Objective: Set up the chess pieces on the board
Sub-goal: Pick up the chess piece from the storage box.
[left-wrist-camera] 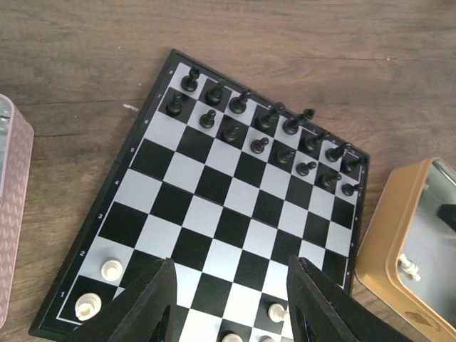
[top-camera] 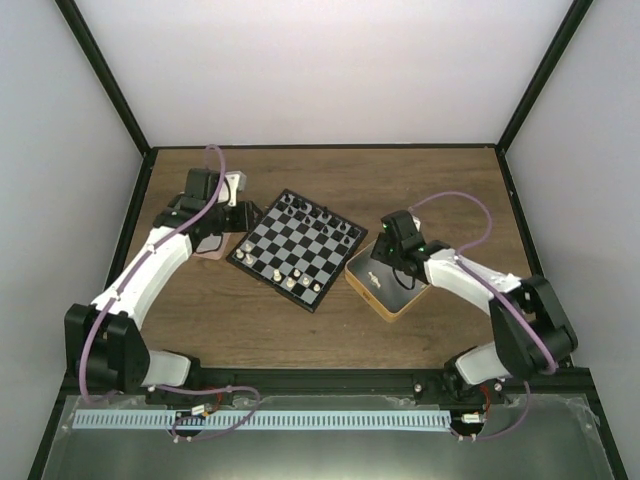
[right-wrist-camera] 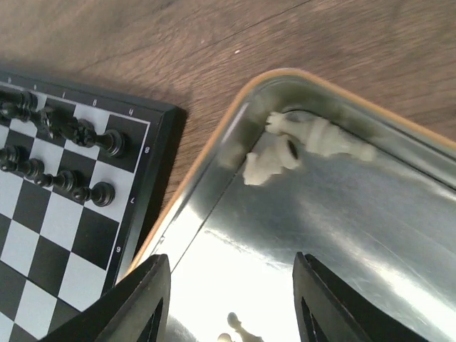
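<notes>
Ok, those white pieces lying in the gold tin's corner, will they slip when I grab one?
Likely yes. The white pieces lie on their sides on shiny metal, so a nudge probably slides or rolls them. The tin wall beside them may stop that.

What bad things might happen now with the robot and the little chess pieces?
The loose white pieces lie tumbled together in the corner of the gold tin, so the open right gripper might pinch two or slip off. The left gripper hangs near the standing white pieces on the board; it might knock one over.
</notes>
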`<act>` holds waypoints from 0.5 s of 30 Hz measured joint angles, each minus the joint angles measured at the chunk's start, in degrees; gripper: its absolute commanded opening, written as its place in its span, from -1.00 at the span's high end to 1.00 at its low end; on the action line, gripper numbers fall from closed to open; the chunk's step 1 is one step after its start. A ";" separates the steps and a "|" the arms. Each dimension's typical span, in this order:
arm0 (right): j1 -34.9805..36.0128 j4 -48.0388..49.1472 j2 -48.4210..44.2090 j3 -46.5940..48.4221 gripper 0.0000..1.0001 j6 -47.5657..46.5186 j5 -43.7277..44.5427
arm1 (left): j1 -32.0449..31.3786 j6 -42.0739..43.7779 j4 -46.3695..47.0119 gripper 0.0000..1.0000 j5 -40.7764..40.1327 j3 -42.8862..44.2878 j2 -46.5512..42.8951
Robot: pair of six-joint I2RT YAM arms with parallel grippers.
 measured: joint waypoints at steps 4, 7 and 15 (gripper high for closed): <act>-0.04 0.15 5.40 2.54 -0.05 -5.77 -3.61 | 0.00 -0.26 3.93 0.07 1.64 -3.45 -3.39; 0.04 -0.57 7.54 2.71 -0.06 -10.19 -5.42 | 0.00 -0.33 5.99 0.07 2.29 -4.90 -4.57; 0.28 -6.75 10.60 5.62 -0.04 -17.81 -7.69 | 0.00 -0.31 8.00 0.04 3.02 -5.42 -4.52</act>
